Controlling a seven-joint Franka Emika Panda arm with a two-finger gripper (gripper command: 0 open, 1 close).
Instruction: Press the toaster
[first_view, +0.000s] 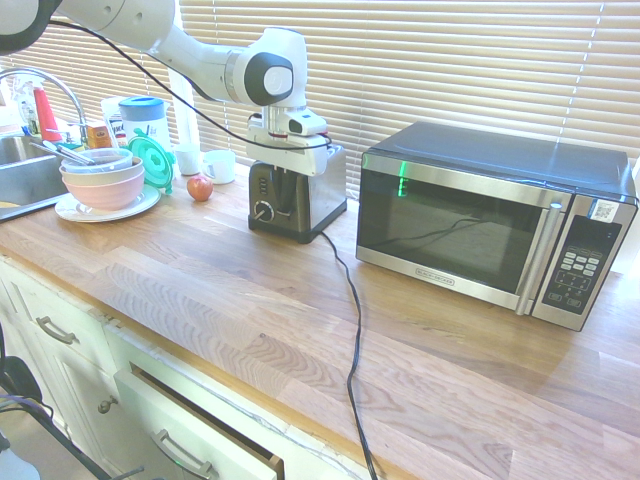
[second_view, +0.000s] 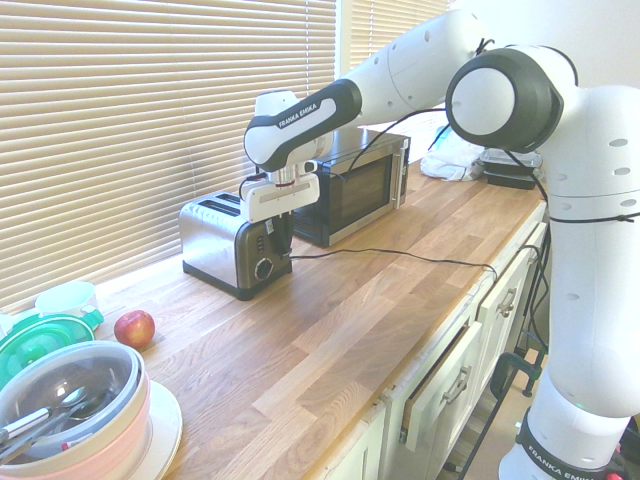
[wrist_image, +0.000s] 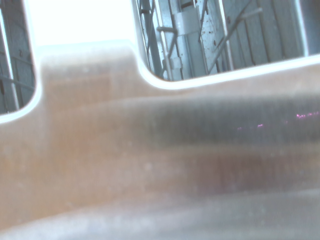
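Wrist view alone shows wire guides inside toaster (wrist_image: 200, 40) slots.

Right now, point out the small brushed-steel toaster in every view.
First exterior view: small brushed-steel toaster upper centre-left, left of the steel-and-black microwave.
Second exterior view: centre-left, microwave behind it to the right.
Wrist view: its steel top and slots fill the picture.
Shared landmark: the microwave.

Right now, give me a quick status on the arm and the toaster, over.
Gripper shut, pointing down at the front of the toaster, by its lever. Toaster upright on the counter, cord trailing off the front edge. Nothing in the way.
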